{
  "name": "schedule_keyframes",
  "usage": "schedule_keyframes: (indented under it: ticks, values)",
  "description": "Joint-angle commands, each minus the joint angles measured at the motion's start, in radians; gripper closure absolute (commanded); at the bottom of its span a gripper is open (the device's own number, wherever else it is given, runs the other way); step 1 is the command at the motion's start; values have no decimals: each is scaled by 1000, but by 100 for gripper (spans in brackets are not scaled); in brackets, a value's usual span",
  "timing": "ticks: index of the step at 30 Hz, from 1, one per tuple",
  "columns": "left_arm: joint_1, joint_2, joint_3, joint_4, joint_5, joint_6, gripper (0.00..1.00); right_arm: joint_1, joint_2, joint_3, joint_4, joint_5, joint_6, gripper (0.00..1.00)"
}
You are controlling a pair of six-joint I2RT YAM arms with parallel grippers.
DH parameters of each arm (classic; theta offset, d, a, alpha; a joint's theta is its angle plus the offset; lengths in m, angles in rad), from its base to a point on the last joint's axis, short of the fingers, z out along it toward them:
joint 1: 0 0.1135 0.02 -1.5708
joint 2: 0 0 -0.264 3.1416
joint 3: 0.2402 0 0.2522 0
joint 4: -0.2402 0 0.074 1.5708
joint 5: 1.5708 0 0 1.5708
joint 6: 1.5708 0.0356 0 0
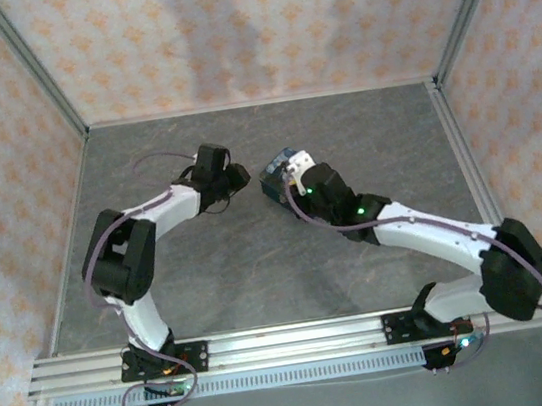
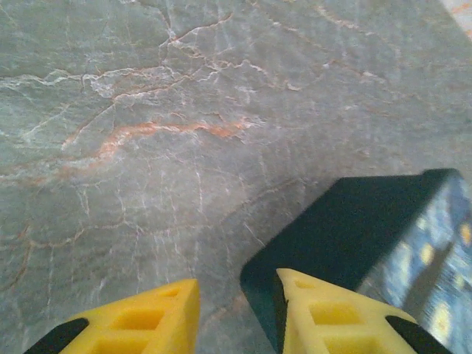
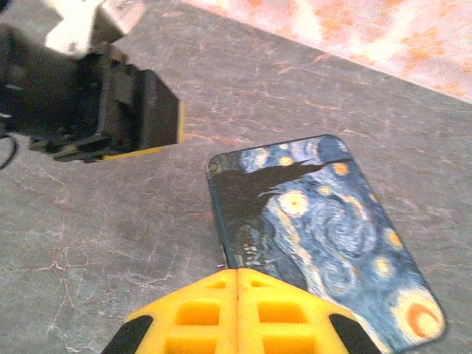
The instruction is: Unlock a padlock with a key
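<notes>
Pale wallpaper (image 1: 256, 23) with orange floral motifs fills the upper frame. A grey marbled tabletop (image 1: 261, 275) sits centre, aluminium rail (image 1: 300, 340) below.

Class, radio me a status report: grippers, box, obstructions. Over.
Left gripper open, beside dark-blue starry-night rectangular box. Right gripper shut, over its corner. No obstruction seen.
</notes>
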Motion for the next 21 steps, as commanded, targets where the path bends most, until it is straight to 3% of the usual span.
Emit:
schedule_keyframes:
  ticks: [1,6,12,21]
  values:
    - [-27,-71,-43,8,-48,-13,66,-21,-91,-38,-100,111,67,100]
    - [-68,-158,-84,-30,-69,5,59,-116,-189,-43,-196,168,159,100]
    - [-112,-258,-127,-74,-119,16,50,-245,-195,-52,-281,205,277,100]
    - [-136,-355,-165,-123,-165,27,45,-387,-63,-76,-284,214,432,100]
